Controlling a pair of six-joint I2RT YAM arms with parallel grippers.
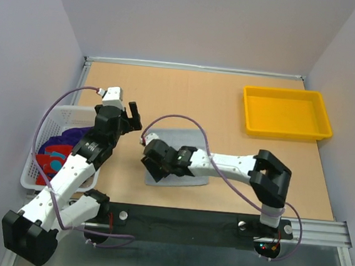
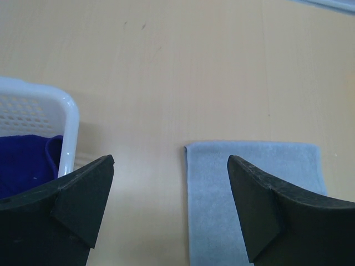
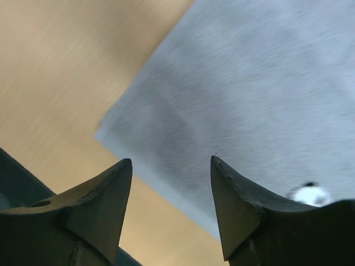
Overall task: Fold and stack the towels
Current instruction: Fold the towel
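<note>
An unfolded grey towel lies flat on the table near the middle; it also shows in the left wrist view and the right wrist view. My right gripper is open and empty, hovering over the towel's near-left corner. My left gripper is open and empty, just left of the towel's far-left corner. Purple towels and a red towel with light-blue marks lie in the white mesh basket; purple cloth shows in the left wrist view.
The white mesh basket stands at the left table edge, partly under my left arm; its rim shows in the left wrist view. A yellow plastic tray sits at the far right. A black rail runs along the near edge.
</note>
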